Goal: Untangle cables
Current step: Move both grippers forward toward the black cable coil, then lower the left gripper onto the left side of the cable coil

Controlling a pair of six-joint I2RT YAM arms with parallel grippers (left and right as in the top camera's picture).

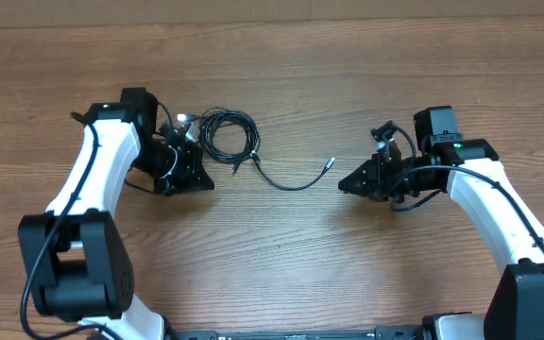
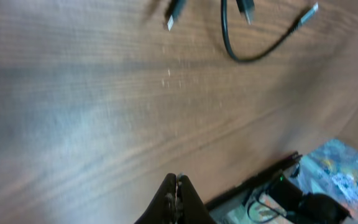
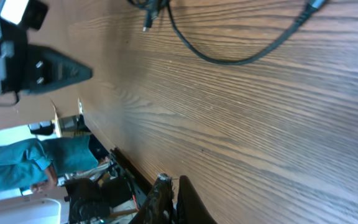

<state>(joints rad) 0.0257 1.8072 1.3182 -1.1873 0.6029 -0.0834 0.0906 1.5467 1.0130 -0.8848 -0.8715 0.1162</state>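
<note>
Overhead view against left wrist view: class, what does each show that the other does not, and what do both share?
Only overhead: the left arm, the right arm, the right fingers and the full coil of black cables. Only left wrist: the left fingers close up, pressed shut with nothing between them, and blue patterned clutter past the table edge. Both: the wooden table and the loose curved cable ending in a silver plug.
</note>
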